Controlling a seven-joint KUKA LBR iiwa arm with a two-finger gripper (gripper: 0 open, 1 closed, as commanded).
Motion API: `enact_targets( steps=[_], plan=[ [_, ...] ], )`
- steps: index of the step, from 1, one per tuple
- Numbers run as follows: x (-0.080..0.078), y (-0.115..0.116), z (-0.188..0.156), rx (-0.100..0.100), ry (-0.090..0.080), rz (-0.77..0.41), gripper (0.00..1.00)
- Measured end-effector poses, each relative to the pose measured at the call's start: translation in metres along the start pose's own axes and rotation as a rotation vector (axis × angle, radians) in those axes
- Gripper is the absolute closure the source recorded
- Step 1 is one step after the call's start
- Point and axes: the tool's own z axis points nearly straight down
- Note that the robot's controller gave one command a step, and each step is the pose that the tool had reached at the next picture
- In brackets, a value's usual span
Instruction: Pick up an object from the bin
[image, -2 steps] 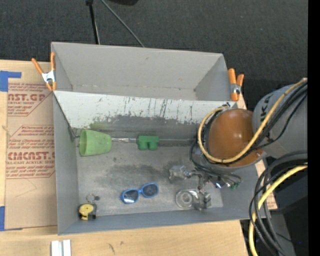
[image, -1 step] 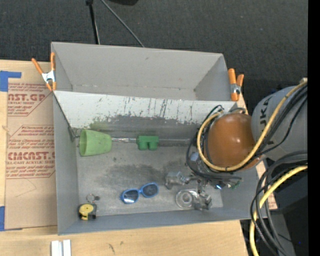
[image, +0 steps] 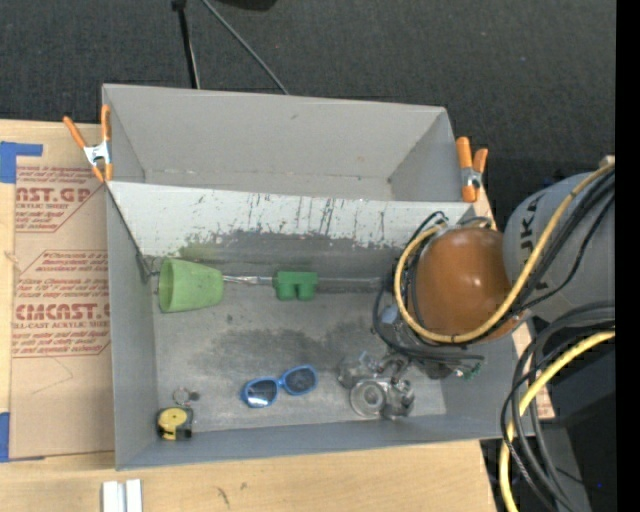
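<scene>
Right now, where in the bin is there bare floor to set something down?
The widest bare patch is mid-floor, between the green cup and green block above and the blue sunglasses below. A smaller one lies by the left wall, between cup and small yellow thing. The lower right is crowded: the gripper hangs over shiny clear bits.

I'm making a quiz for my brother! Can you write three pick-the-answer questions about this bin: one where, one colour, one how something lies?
1. Where in the bin is the small yellow thing?
A lower left corner
B by the back wall
C the middle

2. What colour are the sunglasses?
A red
B blue
C white

3. How does the light green cup lie?
A on its side
B standing on the rim
C upside down

Answers: 1 A, it sits in that corner; 2 B, the frame is blue; 3 A, its side rests on the floor.
</scene>
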Motion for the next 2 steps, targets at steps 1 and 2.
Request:
enact_targets(
  steps=[1, 2],
  plan=[
    [-0.023, -0.029, -0.117, 0.004, -0.003, 0.052, 1.0],
    [-0.017, 0.002, -0.249, 0.005, -0.004, 0.028, 1.0]
  ],
)
